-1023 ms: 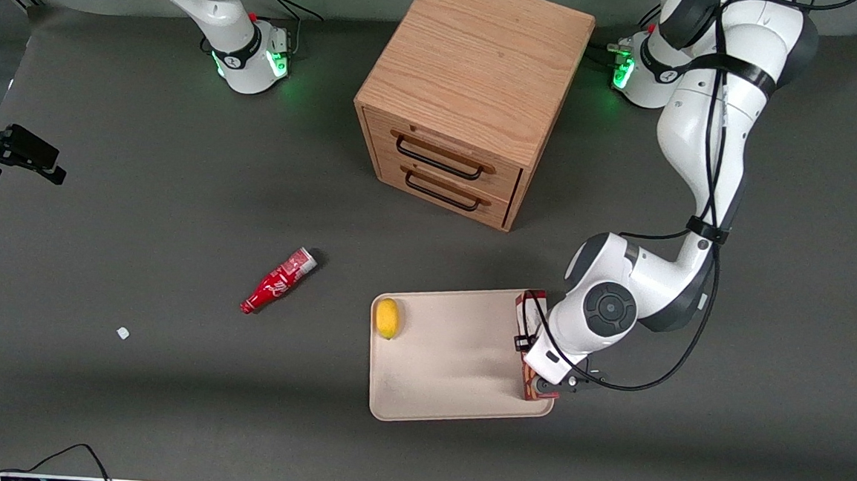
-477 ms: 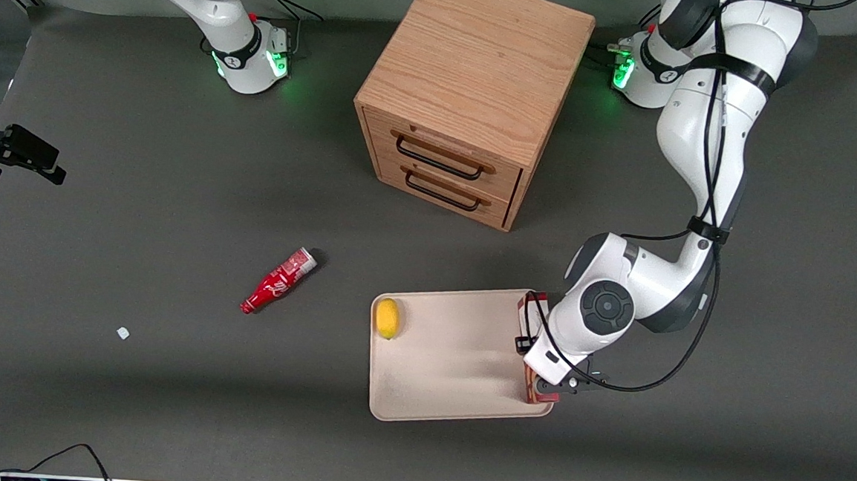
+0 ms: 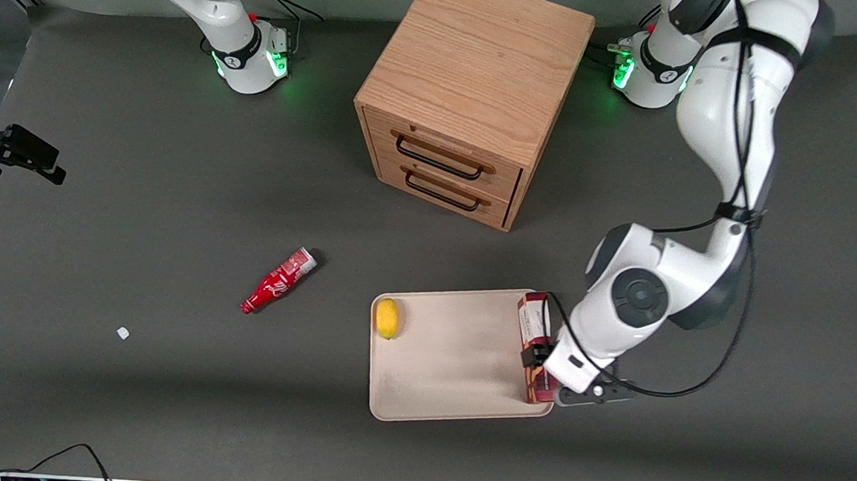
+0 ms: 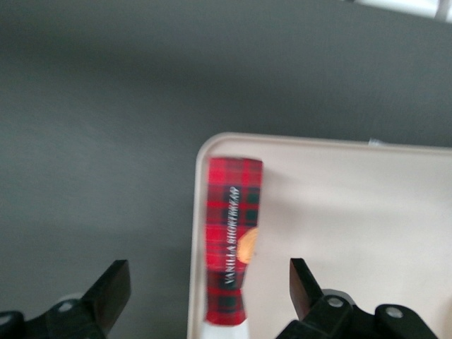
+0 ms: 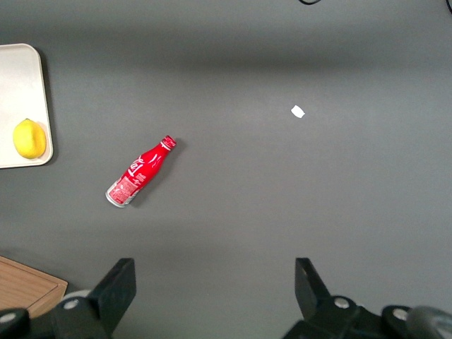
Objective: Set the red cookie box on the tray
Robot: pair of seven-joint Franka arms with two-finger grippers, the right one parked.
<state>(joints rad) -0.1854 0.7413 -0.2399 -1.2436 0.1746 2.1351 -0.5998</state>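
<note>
- Red cookie box (image 3: 534, 336) lying on the tray (image 3: 450, 376), along its edge toward the working arm's end.
- Lemon (image 3: 387, 317) on the tray's edge toward the parked arm's end.
- Gripper (image 4: 205, 300) above the box, fingers (image 4: 109, 289) spread either side, not touching.
- Soda bottle (image 3: 278, 281) on the table, toward the parked arm's end.
- Drawer cabinet (image 3: 467, 94) farther from the front camera than the tray.

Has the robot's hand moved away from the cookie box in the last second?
Yes. The hand, open, has risen above the red cookie box lying along the tray's edge.
</note>
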